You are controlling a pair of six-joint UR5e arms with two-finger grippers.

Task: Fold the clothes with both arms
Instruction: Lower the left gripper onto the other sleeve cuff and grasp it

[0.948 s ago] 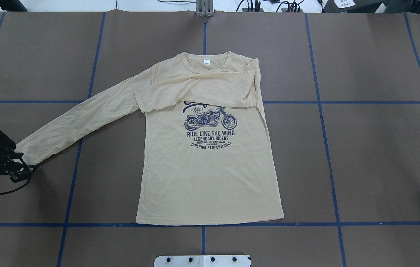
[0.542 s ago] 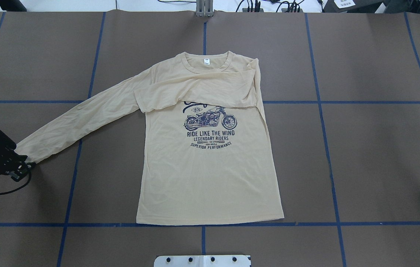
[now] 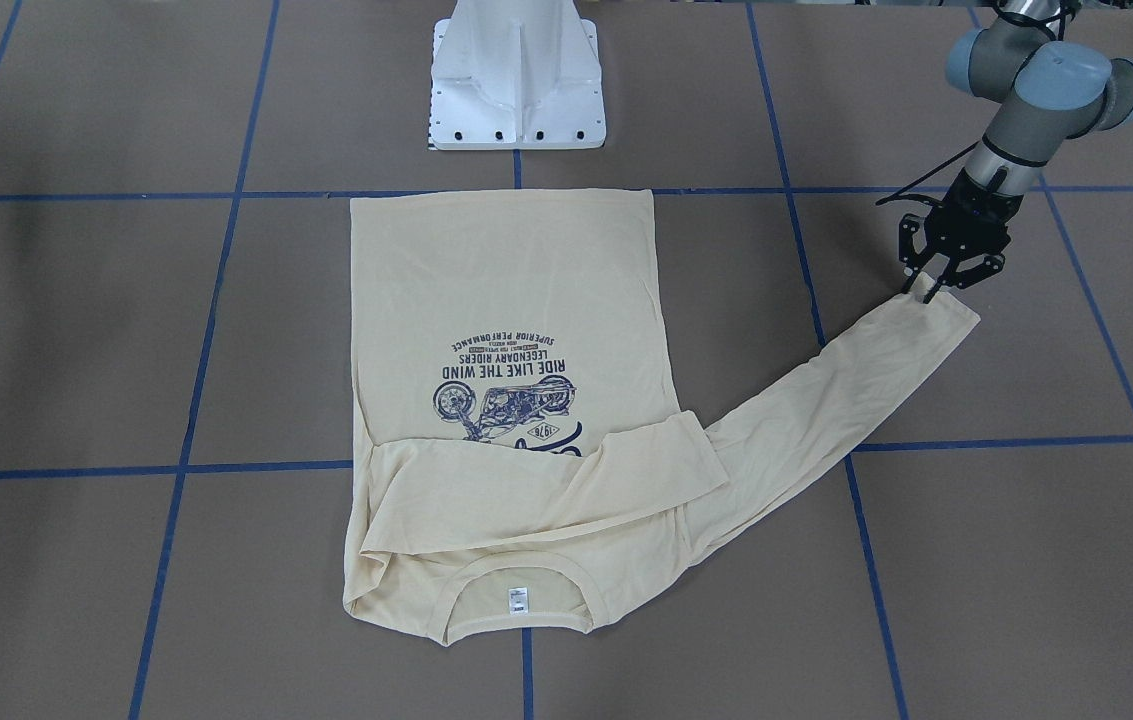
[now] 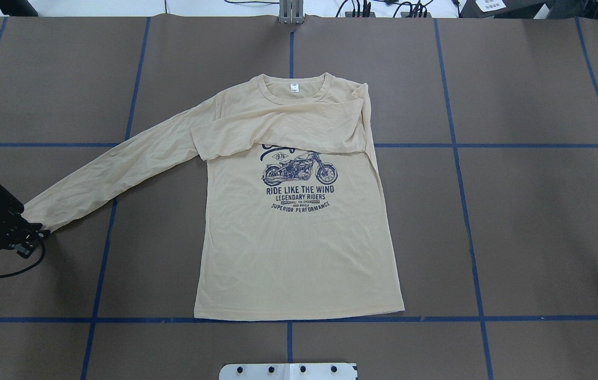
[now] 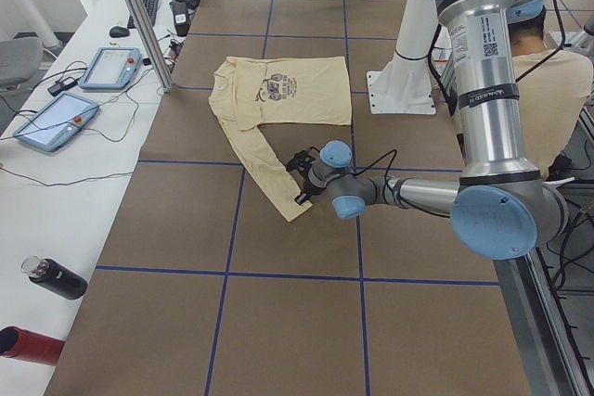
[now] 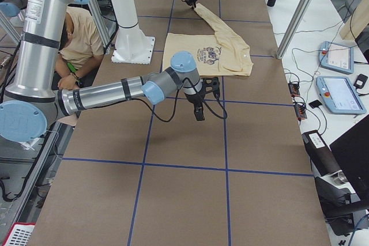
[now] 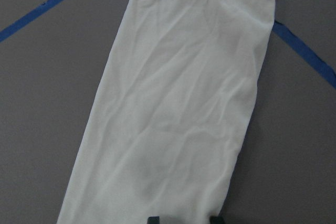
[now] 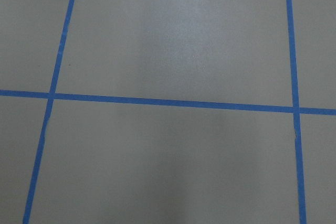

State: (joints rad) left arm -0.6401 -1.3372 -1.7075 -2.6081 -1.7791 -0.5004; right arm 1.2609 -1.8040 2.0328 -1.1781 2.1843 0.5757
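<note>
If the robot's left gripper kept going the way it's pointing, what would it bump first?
Probably the T-shirt's spread-out sleeve. The left gripper points down at the sleeve's cuff end, very close to it. Whether it already touches is unclear. The table lies just beneath.

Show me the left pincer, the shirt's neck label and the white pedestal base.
left pincer (image 3: pixel 946 288), front-facing view, midway between its fingertips.
neck label (image 4: pixel 294 88), overhead view, middle of the tag.
pedestal base (image 3: pixel 516 80), front-facing view, white front face.

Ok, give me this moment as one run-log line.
left gripper: closing on outstretched sleeve cuff | right gripper: over table, state unclear | long-sleeved T-shirt: flat, other sleeve folded across chest
</note>
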